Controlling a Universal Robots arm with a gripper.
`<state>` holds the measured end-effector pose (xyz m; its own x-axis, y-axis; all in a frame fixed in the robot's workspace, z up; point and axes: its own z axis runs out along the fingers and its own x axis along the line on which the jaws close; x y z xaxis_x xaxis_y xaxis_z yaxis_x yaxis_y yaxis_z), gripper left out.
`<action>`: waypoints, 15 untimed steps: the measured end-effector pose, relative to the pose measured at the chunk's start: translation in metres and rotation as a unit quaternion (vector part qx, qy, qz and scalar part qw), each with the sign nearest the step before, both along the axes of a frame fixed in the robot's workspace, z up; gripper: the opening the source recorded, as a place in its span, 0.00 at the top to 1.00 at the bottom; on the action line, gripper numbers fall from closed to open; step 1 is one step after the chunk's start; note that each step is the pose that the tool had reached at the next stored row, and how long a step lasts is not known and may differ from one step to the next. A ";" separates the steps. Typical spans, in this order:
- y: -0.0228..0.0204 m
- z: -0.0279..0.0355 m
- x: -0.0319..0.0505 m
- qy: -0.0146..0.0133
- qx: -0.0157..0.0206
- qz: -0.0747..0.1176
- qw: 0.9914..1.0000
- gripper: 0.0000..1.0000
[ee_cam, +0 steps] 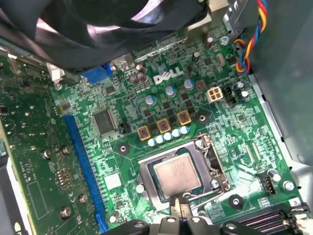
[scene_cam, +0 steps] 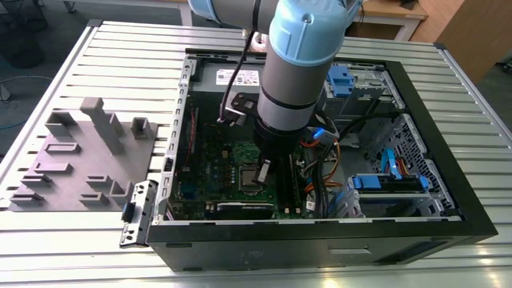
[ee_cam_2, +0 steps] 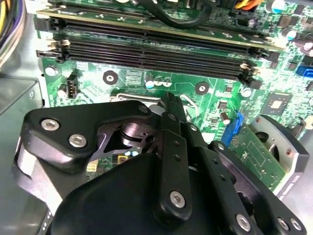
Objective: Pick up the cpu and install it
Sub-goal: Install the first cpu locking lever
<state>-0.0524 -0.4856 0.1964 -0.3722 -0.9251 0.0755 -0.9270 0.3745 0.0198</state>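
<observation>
The cpu [ee_cam: 177, 176] lies flat in the dark square socket [ee_cam: 182, 177] on the green motherboard [ee_cam: 146, 132], its silver-grey top facing up and framed by the socket's metal bracket. In the first wrist view the claw [ee_cam: 178, 208] stands at the chip's 6 o'clock edge, a slim dark fingertip [ee_cam: 179, 204] resting on or just over that edge; whether it presses the chip I cannot tell. In the second wrist view the claw [ee_cam_2: 168, 105] shows from behind as black linked fingers [ee_cam_2: 173, 147] drawn close together into one narrow point over the socket area, with nothing visibly gripped between them, though how far they are parted at the very tip I cannot tell. In the exterior view the arm [scene_cam: 300, 66] comes down nearly upright from 12 o'clock into the open computer case [scene_cam: 320, 234], its grey and pale blue wrist above the board and the claw [scene_cam: 265, 174] low over the socket at about the middle of the case. The case lies on its side on the ribbed metal counter [scene_cam: 120, 54]. At the case's 9 o'clock, well apart from the arm, sits a grey plastic tray [scene_cam: 76, 162] with raised blocks. Long black memory slots [ee_cam_2: 156, 46] run across the board beyond the fingertips in the second wrist view.
</observation>
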 end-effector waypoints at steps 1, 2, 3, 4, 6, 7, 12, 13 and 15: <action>-0.0007 0.0001 0.0000 0.000 0.000 0.000 1.000 0.89; -0.0007 0.0000 -0.0001 0.000 0.000 0.000 1.000 0.89; -0.0007 -0.0003 -0.0001 0.000 0.000 0.000 1.000 0.89; -0.0007 -0.0006 -0.0001 0.000 0.000 0.000 1.000 0.89; -0.0008 -0.0005 -0.0001 0.000 0.001 0.000 1.000 0.89; -0.0011 -0.0006 -0.0001 0.000 0.002 0.000 1.000 0.89; -0.0047 -0.0006 -0.0001 0.000 0.004 0.000 1.000 0.89; -0.0056 -0.0007 -0.0001 0.000 0.005 0.000 1.000 0.89; -0.0066 -0.0010 -0.0001 0.000 0.005 0.000 1.000 0.89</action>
